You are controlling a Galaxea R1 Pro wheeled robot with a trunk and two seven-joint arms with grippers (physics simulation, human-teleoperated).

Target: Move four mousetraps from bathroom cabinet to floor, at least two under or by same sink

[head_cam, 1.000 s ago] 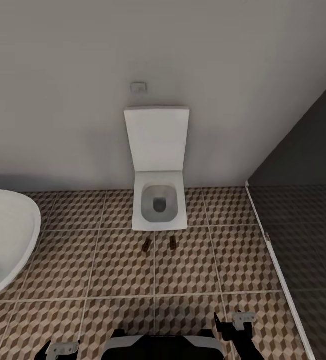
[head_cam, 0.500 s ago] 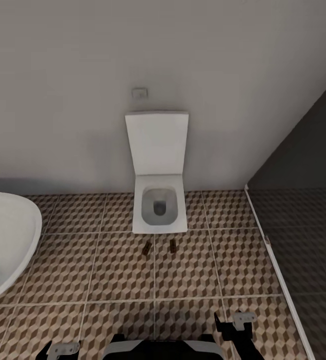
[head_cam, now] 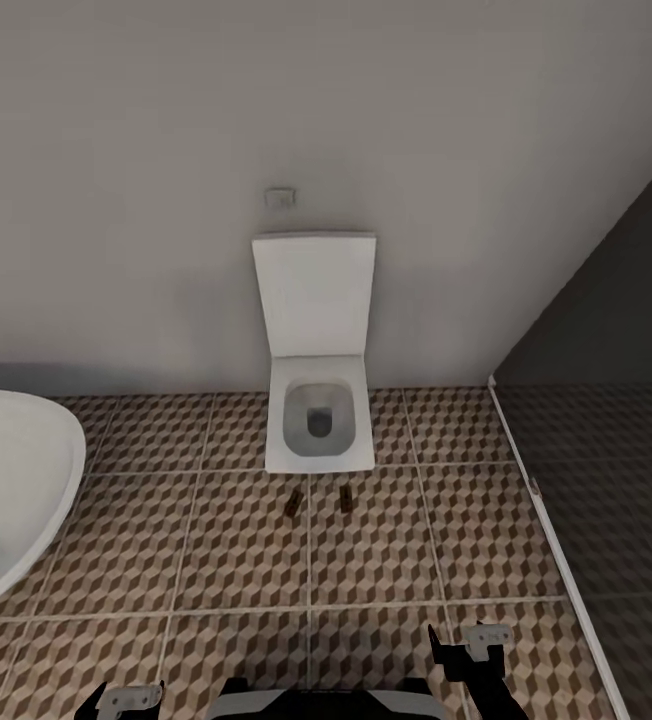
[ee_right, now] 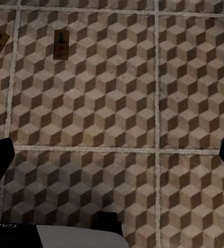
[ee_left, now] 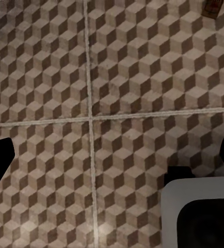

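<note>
The head camera looks forward and down from well back at the bathroom floor (head_cam: 236,560). Both wrist cameras face that floor closer; the right shares two mousetraps (ee_right: 61,44).

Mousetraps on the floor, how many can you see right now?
2. One mousetrap lies tilted on the tiled floor just in front of the toilet, the other mousetrap beside it to the right. Others may lie out of view.
</note>
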